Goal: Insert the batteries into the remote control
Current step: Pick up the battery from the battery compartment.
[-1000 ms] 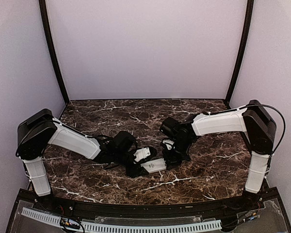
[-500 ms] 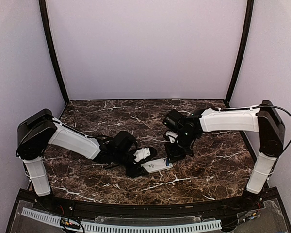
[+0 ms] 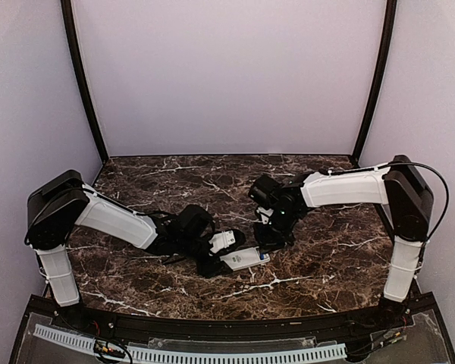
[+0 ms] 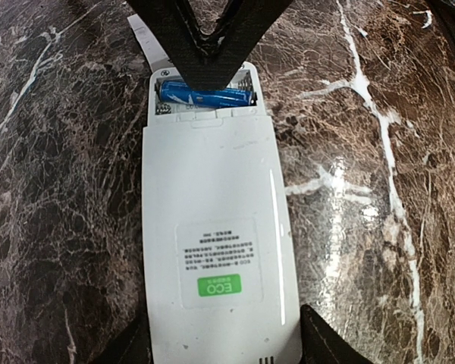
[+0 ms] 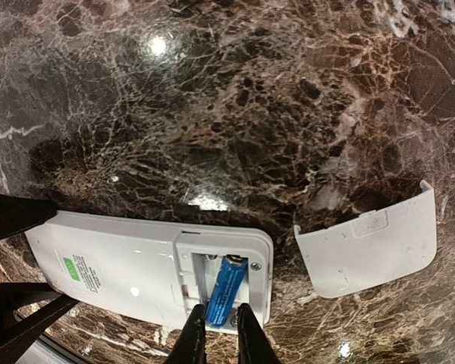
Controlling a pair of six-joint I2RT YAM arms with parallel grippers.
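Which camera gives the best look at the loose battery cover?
The right wrist view: the cover lies whole on the table beside the remote. The left wrist view shows perhaps a white sliver behind the right tool; the top view hides it.

cover piece (image 5: pixel 368 250) near remote control (image 5: pixel 121 273), not touching

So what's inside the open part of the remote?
In the open compartment of the remote lies one blue battery; the slot beside it looks empty. The fingertips of the right gripper straddle the battery's near end, partly hiding that end of the compartment.
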